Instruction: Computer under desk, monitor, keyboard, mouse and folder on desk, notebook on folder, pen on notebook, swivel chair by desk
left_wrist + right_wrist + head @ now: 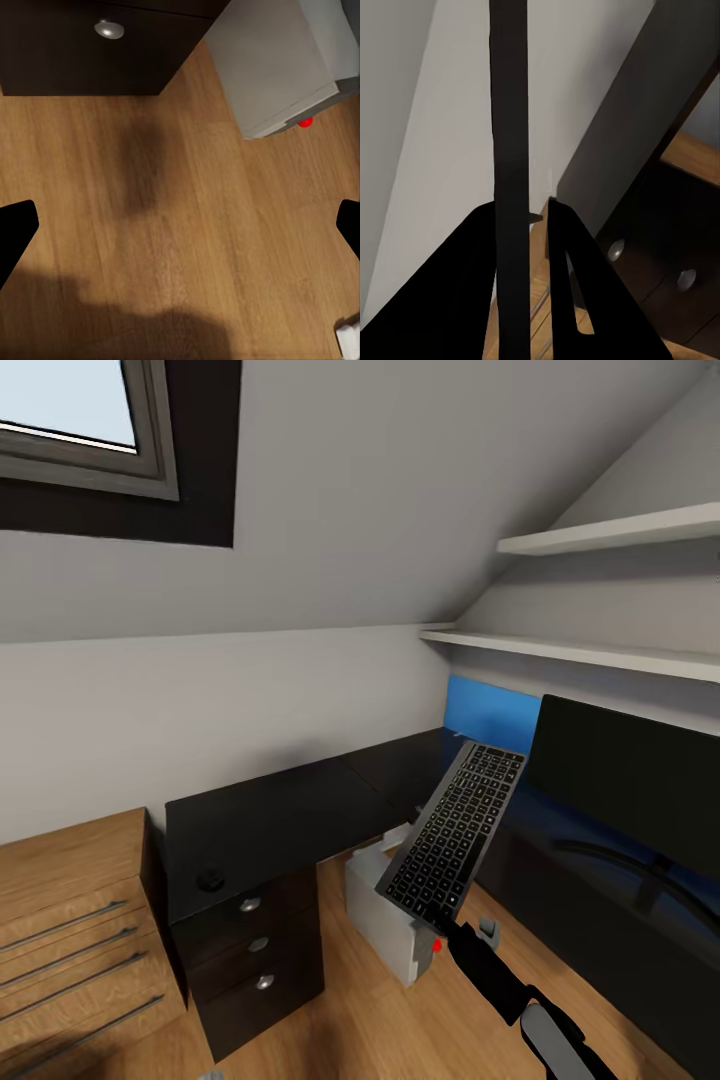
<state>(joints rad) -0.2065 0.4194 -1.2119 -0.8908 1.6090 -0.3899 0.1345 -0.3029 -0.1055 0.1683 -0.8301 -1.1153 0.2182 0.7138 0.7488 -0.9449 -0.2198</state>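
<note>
Head view, far left: a light-wood dresser [70,930] with long bar handles stands against the white wall, under the skylight [75,420].
Desk: the desk [280,815] has a glossy black top that runs from beside the dresser into the corner and on along the right wall, with a blue back panel [490,715] there.
Drawers: dark fronts with round silver knobs [258,944] sit under the left end of the desk.
Mouse: the mouse [210,879], a small dark rounded shape, lies on the desk top near its front left corner.
Computer: the computer [385,925], a light grey tower, stands on the wood floor [400,1030] under the desk, just right of the drawers.
Keyboard: the keyboard [452,830] is in the air above the computer, tilted up, keys facing the camera, its far end over the desk corner.
Right gripper: the right gripper [440,930] is clamped on the keyboard's near, lower end; in the right wrist view both dark fingers [574,300] press the thin black edge between them.
Monitor: the monitor [625,780] stands on the right wing of the desk, black screen facing the room, just right of the raised keyboard.
Shelves: two white wall shelves [600,650] hang above the monitor.
Left gripper: the left gripper [180,225] is spread wide with nothing between its tips, above bare floor near the drawers and computer.
</note>
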